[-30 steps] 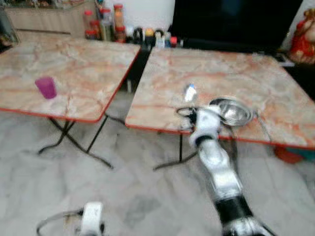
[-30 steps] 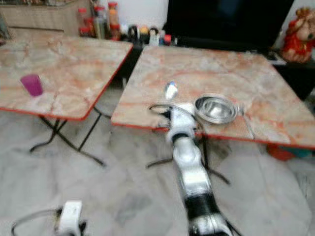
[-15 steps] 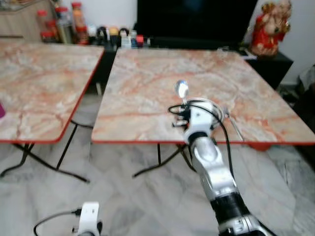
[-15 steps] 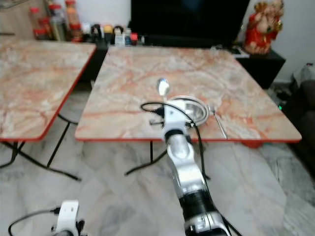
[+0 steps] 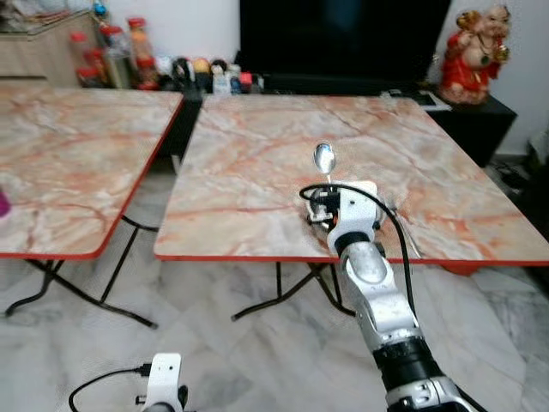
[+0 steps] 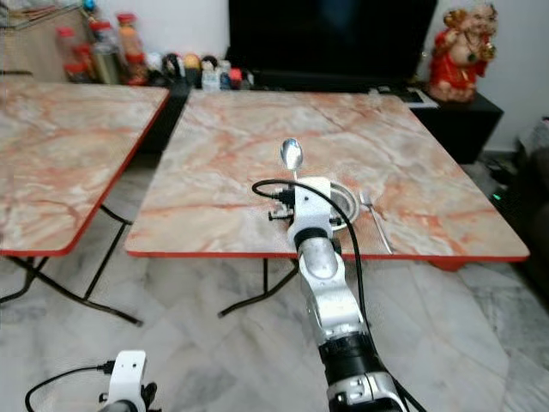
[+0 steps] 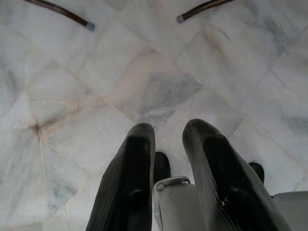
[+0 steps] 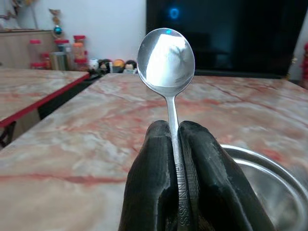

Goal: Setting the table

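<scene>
My right gripper (image 8: 174, 126) is shut on the handle of a steel spoon (image 8: 166, 57), which stands upright with its bowl on top. In the eye views the spoon (image 6: 292, 154) is raised over the near part of the right marble table (image 6: 214, 180). A steel bowl (image 6: 346, 200) sits on that table just behind and to the right of my wrist, and its rim (image 8: 260, 166) is beside the fingers. A fork (image 6: 376, 225) lies right of the bowl. My left gripper (image 7: 168, 130) hangs low over the floor, fingers a little apart with nothing between them.
A second marble table (image 6: 69, 146) stands to the left, across a narrow gap, with a purple cup (image 5: 3, 204) at the picture's edge. Jars and bottles (image 6: 120, 51), a dark screen (image 6: 330, 39) and a red figurine (image 6: 461, 43) line the back. Marble floor (image 6: 206, 360) lies in front.
The whole picture has shifted: the camera turned to the right table and steadied, and the purple cup slid to the left edge. The spoon stays in my right gripper beside the bowl.
</scene>
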You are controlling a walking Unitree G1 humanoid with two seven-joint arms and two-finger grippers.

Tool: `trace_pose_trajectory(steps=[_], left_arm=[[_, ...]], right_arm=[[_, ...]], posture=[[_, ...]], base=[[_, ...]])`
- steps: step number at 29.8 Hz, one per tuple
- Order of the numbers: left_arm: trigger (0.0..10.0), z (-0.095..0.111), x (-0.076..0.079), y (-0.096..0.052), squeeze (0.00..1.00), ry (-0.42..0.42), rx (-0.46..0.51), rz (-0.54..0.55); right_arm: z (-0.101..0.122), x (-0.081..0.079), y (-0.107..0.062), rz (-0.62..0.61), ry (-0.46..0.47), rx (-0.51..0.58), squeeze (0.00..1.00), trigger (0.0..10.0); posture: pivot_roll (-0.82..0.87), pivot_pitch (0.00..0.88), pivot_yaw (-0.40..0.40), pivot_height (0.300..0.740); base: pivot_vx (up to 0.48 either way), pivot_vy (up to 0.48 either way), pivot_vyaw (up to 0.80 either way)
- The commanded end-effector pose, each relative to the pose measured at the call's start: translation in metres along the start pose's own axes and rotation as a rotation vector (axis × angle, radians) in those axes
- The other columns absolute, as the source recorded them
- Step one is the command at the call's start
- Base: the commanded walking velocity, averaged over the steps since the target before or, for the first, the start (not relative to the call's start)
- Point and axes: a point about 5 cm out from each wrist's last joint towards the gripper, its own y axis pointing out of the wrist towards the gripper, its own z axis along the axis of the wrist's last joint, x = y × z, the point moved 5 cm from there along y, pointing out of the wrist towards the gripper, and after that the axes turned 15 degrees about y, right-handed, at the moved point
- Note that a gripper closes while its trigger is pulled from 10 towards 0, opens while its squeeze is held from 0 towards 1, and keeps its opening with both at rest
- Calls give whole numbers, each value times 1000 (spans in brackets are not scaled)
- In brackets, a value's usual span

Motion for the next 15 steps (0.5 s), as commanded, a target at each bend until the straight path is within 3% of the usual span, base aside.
trace_pose_trajectory(steps=[1,10,15], left_arm=[[10000,0,1,0,0,6,-2,-5],[10000,2,-1,1,0,9,1,-1],[10000,1,0,1,0,15,-5,1]], right_arm=[[5,-1,2,4,1,14,0,10000],[7,-4,3,9,6,21,0,10000],[6,-3,3,6,7,22,0,10000]], posture=[[40,0,-55,740],[42,0,-52,740],[43,0,-53,740]], base=[[375,0,0],[371,0,0],[105,0,0]])
